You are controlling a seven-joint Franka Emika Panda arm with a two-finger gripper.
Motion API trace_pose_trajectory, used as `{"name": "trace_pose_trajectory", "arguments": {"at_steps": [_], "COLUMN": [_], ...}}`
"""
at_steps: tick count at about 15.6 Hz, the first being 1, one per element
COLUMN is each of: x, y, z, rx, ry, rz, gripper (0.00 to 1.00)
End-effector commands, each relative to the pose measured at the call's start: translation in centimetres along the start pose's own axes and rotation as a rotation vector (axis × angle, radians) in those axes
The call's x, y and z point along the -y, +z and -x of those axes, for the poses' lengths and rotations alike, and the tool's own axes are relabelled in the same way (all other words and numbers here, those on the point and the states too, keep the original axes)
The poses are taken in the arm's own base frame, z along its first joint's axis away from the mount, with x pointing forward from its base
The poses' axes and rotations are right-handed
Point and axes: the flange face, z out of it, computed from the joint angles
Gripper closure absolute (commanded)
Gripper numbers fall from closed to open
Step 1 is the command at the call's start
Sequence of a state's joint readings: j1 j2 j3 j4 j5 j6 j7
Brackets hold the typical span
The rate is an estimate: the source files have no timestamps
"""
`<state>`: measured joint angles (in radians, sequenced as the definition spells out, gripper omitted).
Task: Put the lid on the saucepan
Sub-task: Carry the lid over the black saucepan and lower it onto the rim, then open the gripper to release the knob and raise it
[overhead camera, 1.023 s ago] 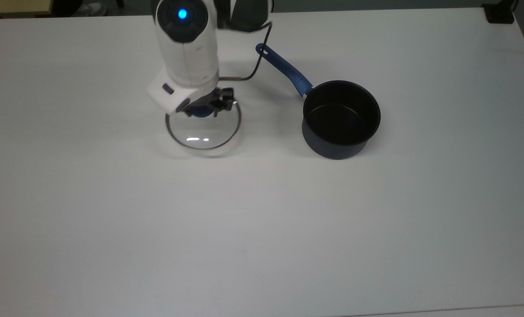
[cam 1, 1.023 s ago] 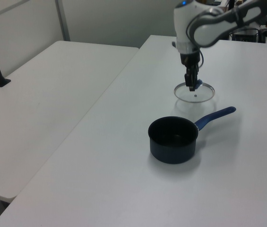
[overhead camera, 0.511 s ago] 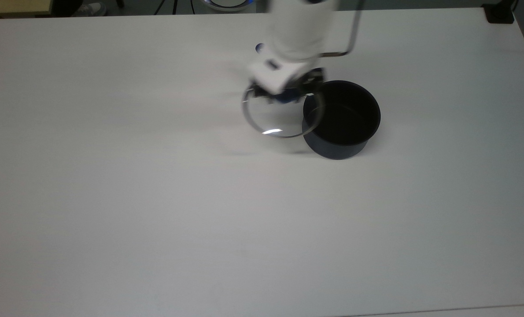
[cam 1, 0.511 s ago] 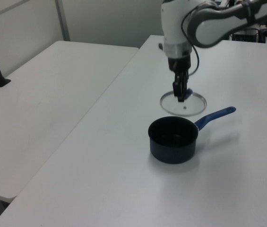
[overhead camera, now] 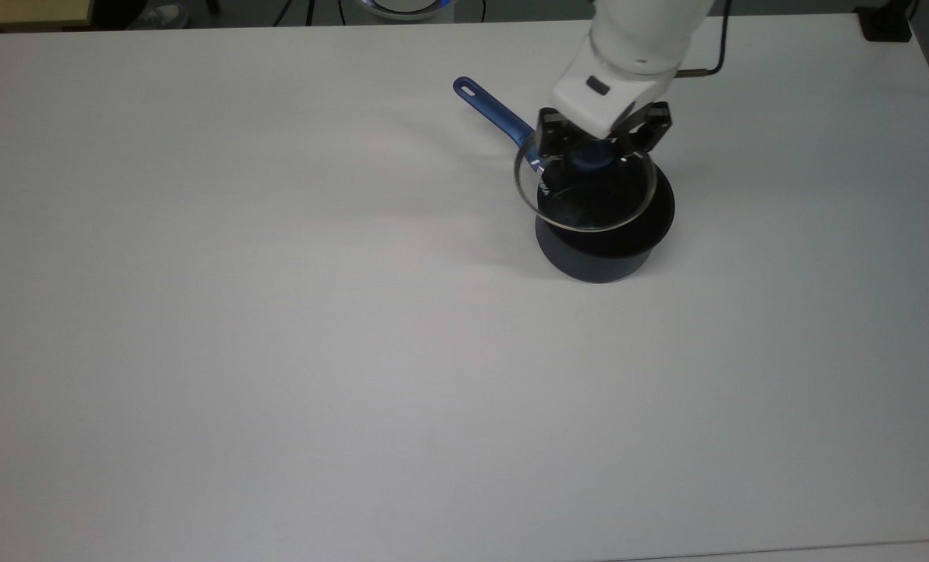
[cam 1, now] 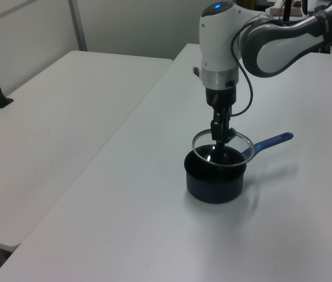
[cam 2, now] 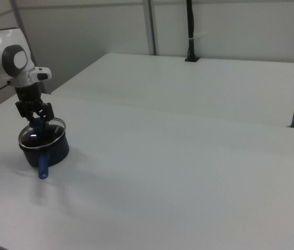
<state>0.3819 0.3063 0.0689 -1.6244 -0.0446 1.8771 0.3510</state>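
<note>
Top view shows the pincer [overhead camera: 592, 160] pinching the blue knob of the lid [overhead camera: 585, 204], which hangs just above the saucepan [overhead camera: 605, 234], offset slightly toward the saucepan's handle. Glass in a metal rim, the lid looks stiff, fairly light and breakable; its knob is the only sensible hold, the disc being smooth. The saucepan stands on the surface [overhead camera: 277, 351].

My hand [overhead camera: 593, 160] holds the lid [overhead camera: 585, 195] just above the saucepan [overhead camera: 605, 234], which sits on the counter [overhead camera: 277, 351] toward the top view's upper right.
</note>
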Motion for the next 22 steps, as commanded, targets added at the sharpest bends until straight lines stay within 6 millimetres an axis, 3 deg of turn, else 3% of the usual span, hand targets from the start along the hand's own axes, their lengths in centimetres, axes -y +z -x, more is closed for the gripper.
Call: {"name": "trace_pose_trajectory", "arguments": {"at_steps": [1,4,10,11,13,16,21,22], "x": [2.2,3.3,3.1,3.2,3.5,3.6,3.5,3.4], "y": [0.2,1.1,1.7,1.0,1.4,1.6,1.2,1.0], "z": [-0.6,-0.5,-1.2,-1.5,-1.8,-2.0,-1.7,-1.7], "rx": [-0.037,-0.034,-0.05,-0.063,-0.058,-0.061,-0.054,-0.055], "ry": [0.012,-0.002,0.005,0.007,0.029,0.036,0.033,0.035], "rz": [-0.004,-0.003,-0.012,-0.02,-0.021,-0.015,-0.012,-0.012], "gripper": [0.5,0.5,0.47,0.47,0.45,0.35,0.34,0.19]}}
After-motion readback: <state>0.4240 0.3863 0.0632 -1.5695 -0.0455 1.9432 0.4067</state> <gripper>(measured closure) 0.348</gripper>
